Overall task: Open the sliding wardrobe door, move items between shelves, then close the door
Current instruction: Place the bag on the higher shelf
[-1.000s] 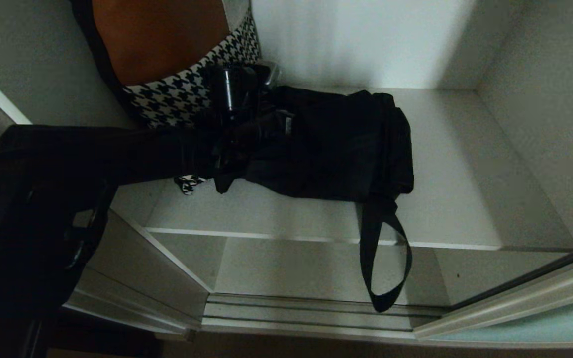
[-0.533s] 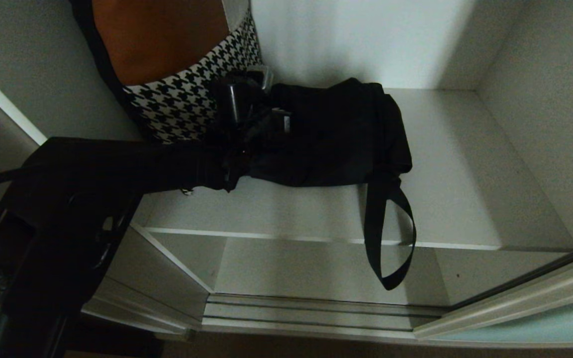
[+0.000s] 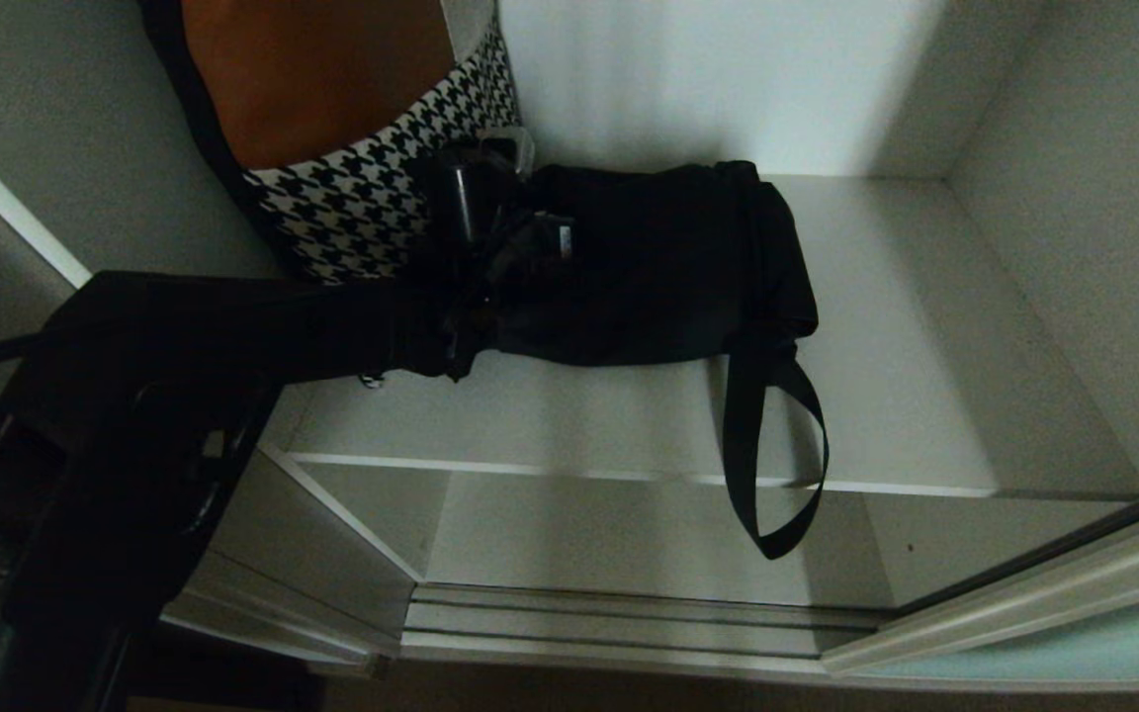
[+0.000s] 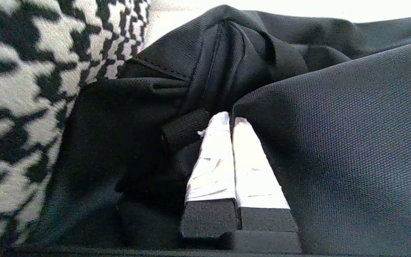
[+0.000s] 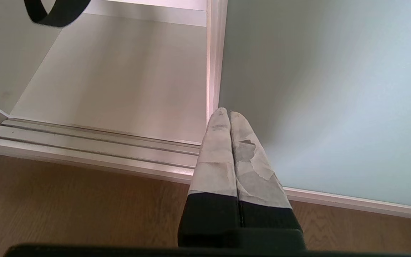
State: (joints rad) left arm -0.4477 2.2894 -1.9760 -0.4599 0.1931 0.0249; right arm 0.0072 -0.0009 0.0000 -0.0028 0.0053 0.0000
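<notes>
Left gripper (image 4: 231, 119) is pinched tight on a fold of the black bag (image 3: 649, 267), its taped fingertips (image 4: 223, 125) pressed together with cloth bunched around them. Compared with a second ago, the bag has slid deeper onto the upper shelf (image 3: 886, 396), toward the back wall and up against the houndstooth bag (image 3: 362, 198); the arm has shifted a little to the right, and the dangling strap (image 3: 772, 465) hangs shorter over the shelf's front edge, its loop no longer reaching the door track. By my reading the move between shelves is nearly done: the bag rests on the upper shelf, with release and withdrawal still to come, then the closing.

Right gripper (image 5: 229, 114) is closed on nothing, parked low outside the wardrobe, just in front of the sliding wardrobe door (image 5: 316, 89), which stands pushed open to the right of the shelf.

Counted: one black bag, one strap loop, one houndstooth bag, two shelves in sight, upper and lower shelf (image 3: 629, 534), and one glass door.
</notes>
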